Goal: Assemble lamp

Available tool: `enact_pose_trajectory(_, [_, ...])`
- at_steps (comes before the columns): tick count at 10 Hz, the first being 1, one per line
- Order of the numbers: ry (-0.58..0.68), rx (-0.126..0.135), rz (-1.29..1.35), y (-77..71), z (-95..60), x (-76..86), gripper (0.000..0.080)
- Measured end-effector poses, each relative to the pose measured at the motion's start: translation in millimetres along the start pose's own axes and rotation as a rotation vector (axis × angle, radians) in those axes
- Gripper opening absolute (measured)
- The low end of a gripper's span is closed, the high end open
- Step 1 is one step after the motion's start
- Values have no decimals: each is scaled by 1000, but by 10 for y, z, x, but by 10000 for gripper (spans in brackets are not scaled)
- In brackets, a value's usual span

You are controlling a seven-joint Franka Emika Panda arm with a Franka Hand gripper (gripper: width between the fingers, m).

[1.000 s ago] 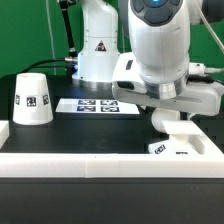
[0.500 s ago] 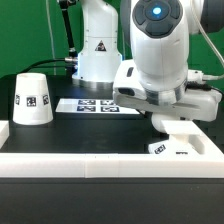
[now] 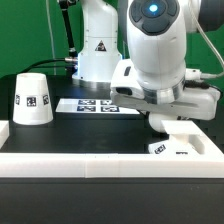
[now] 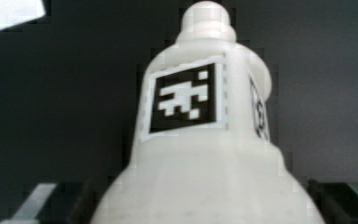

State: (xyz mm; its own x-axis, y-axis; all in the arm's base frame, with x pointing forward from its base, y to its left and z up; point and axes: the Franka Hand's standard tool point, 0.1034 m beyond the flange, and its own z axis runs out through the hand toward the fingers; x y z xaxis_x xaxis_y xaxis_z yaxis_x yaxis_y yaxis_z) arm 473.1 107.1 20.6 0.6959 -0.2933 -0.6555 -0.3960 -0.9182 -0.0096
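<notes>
In the wrist view the white bulb [image 4: 197, 120] fills the picture, with a black-and-white tag on its side and its narrow end pointing away. My gripper [image 4: 194, 208] is shut on its wide end, with dark fingers [image 4: 44, 200] at both sides. In the exterior view the gripper [image 3: 168, 120] hangs just above the blocky white base [image 3: 186, 142] at the right; the bulb itself is partly hidden there by the hand. The cone shade [image 3: 32, 98] stands apart at the exterior view's left, wide end down.
The marker board [image 3: 95, 104] lies flat on the black table between the shade and the base. A white rail [image 3: 90, 163] runs along the front edge, with a white corner piece [image 3: 4, 132] at the left. The arm's pedestal [image 3: 98, 50] stands behind.
The arm and gripper have dropped slightly over the base. The shade, the base and the marker board have not moved.
</notes>
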Motion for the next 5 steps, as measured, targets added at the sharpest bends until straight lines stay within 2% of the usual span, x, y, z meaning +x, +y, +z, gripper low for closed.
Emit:
enact_pose_trajectory(2, [-8, 12, -38, 94, -229, -25, 576])
enact_pose_trajectory(5, [-16, 37, -82, 152, -829, -51, 577])
